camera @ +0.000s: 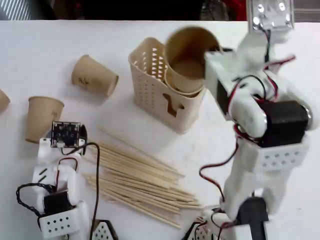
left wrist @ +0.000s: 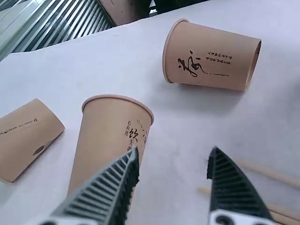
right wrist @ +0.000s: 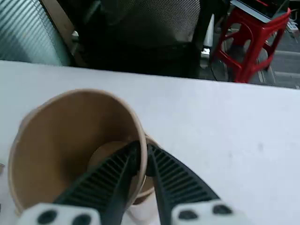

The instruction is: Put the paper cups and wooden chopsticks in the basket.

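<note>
— How do the ribbed black fingers of the right gripper point(right wrist: 143, 152) stand?
— Pinched on the thin rim of the held cup point(right wrist: 65, 140), one finger inside the wall and one outside.
— Where is that cup?
— Upper centre of the high view, tilted so its round mouth shows. It hangs over the basket point(camera: 152, 87), just above a nested cup point(camera: 182, 89) already inside.
— What is the basket like?
— Cream plastic and boxy, with walls pierced by rows of small holes and one larger cutout.
— And the left gripper point(left wrist: 173, 161)?
— Spread, with nothing between its toothed, wedge-shaped fingers. Just ahead is a sideways cup point(left wrist: 110, 136) of matte brown paper, tapered.
— Any other cups?
— A sideways cup point(camera: 94, 76) lies at upper left, and an edge cup point(left wrist: 26, 136) lies at far left.
— The wooden chopsticks point(camera: 142, 180)?
— Thin pale sticks in a loose fanned heap on the white table point(camera: 40, 45), at lower centre below the basket.
</note>
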{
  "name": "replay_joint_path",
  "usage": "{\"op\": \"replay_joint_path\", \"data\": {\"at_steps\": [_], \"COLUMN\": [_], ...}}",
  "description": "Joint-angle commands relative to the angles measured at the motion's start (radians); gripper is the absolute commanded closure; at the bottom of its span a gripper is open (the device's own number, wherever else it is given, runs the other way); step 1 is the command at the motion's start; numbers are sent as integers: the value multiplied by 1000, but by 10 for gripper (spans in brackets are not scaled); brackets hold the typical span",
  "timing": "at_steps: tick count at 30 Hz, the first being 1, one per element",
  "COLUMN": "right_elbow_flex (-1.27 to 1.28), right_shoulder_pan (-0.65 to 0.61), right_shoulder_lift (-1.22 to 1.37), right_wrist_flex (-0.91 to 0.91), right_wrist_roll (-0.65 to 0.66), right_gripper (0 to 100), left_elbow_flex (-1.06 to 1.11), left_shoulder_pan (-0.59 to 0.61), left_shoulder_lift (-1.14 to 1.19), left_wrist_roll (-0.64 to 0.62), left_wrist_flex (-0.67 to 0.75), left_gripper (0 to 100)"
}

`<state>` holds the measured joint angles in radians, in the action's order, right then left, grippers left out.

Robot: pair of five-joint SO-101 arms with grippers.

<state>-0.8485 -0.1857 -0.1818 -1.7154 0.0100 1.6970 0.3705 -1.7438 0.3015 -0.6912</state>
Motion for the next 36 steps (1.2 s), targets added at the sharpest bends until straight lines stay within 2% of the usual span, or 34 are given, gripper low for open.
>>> {"op": "replay_joint_path", "data": {"at_steps": [1, 10, 15, 21, 29, 36], "right_elbow_flex": [-143, -183, -172, -169, 72, 112], "right_shoulder_pan": [-44, 2, 67, 74, 68, 68], "right_shoulder_lift": [107, 335, 341, 348, 348, 351], "right_wrist_flex": [15, -1, -2, -5, 12, 2], "right_wrist_roll": [-21, -26, -26, -18, -18, -17], "right_gripper": [981, 981, 981, 981, 974, 815], "left_elbow_flex": [0, 0, 0, 0, 0, 0], "left_shoulder_pan": [-13, -13, -35, -45, -45, -45], "left_shoulder_lift": [-8, -8, -8, -8, -8, -8], "left_wrist_roll": [-8, -8, -8, 40, 40, 41], "left_wrist_flex": [-3, -3, -3, -5, -5, -5], "left_gripper": [756, 756, 756, 756, 756, 756]}}
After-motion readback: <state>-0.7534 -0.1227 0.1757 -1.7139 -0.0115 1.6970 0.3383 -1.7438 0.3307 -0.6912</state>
